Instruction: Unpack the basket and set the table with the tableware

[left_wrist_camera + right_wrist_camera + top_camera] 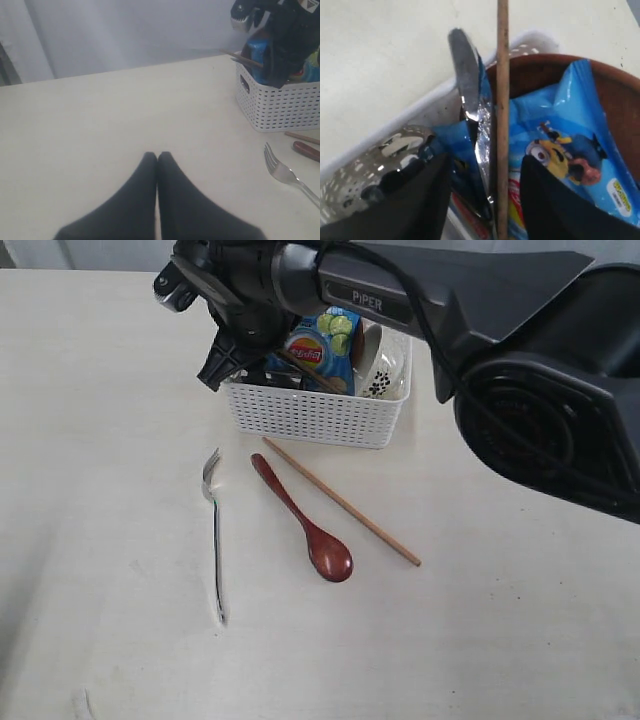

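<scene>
Step in hand: unpacking, second chopstick. Right gripper [485, 167] hangs over the basket [315, 415], jaws apart. The upright chopstick [503, 75] and knife [465, 75] stand between them, and neither looks clamped. Steel cup [385, 155] flanks one jaw, snack bag [570, 140] and plate [540, 70] the other. Fork [215, 540], spoon [305, 525] and laid chopstick [340, 500] lie on the table [100, 440], past the basket wall from the tool. Left gripper [157, 157] is pressed together, empty, well apart. Next, I judge: pinch the chopstick alone, sparing the knife, and lift.

Black arm [470, 285], white PiPER lettering [367, 300], black left pincer [157, 156].
</scene>
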